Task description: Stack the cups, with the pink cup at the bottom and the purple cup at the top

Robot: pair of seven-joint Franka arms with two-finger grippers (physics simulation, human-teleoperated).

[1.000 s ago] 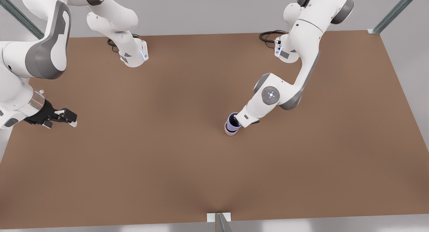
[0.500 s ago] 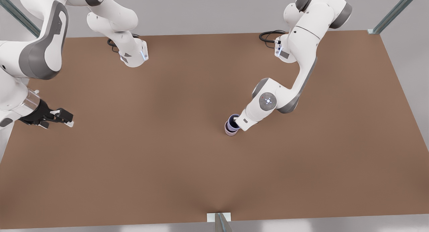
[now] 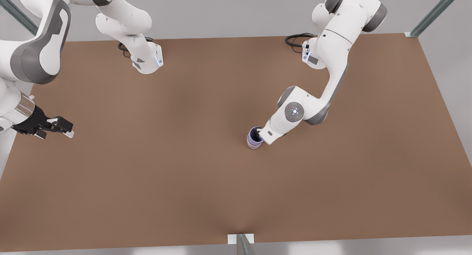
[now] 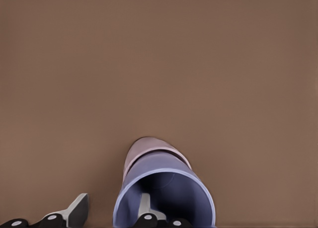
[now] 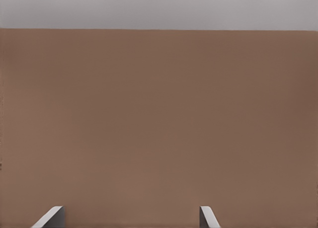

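Since the stack is what I care about, I start there.
Purple cup: it sits nested in the pink cup, mouth up, near the middle of the table, a little toward the front view's right edge.
Pink cup: at the bottom, standing on the table, with just a band of its wall visible below the purple one.
Axis: the long axis of both cups runs rim to base and looks upright; the open mouths point up at the wrist camera.
Handling: I judge them light, stiff and smooth, so likely to slip or tip under a sideways nudge; the rim wall is the place to pinch, one finger inside and one outside.
Left gripper: straddling the purple cup's rim, one finger down inside the mouth and one outside the wall; from this angle I cannot tell whether it is clamped or has let go.
Right gripper: fingertips spread apart with nothing between them, waiting over the table's edge on the front view's left, well apart from the cups.
Progress: the order looks right, I think; what is left is a clean release and straight lift.
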